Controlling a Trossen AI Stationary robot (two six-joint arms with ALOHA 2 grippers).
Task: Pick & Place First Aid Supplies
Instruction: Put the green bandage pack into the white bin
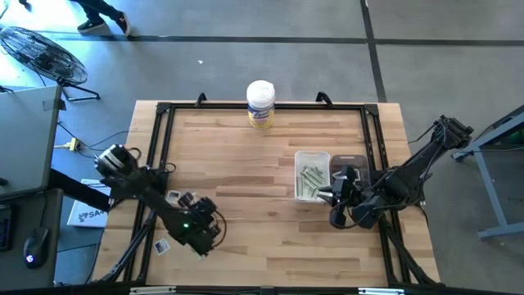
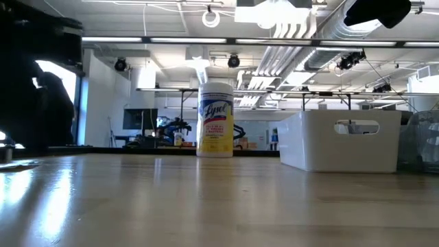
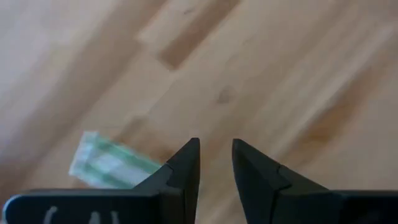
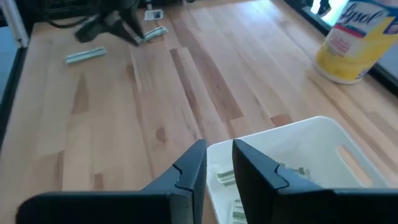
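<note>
The first aid supplies are small flat packets. Several pale green-white strips lie in a white bin at the table's right. One green-white strip lies flat on the wood just beside my left gripper, which stands open over the table's near left part, with nothing between its fingers. One more strip and a small white square lie near that arm. My right gripper hangs open above the bin's near rim.
A tall white canister with a yellow label stands at the table's far edge. A dark container sits right of the white bin. A black frame runs around the tabletop. Bare wood lies between the two arms.
</note>
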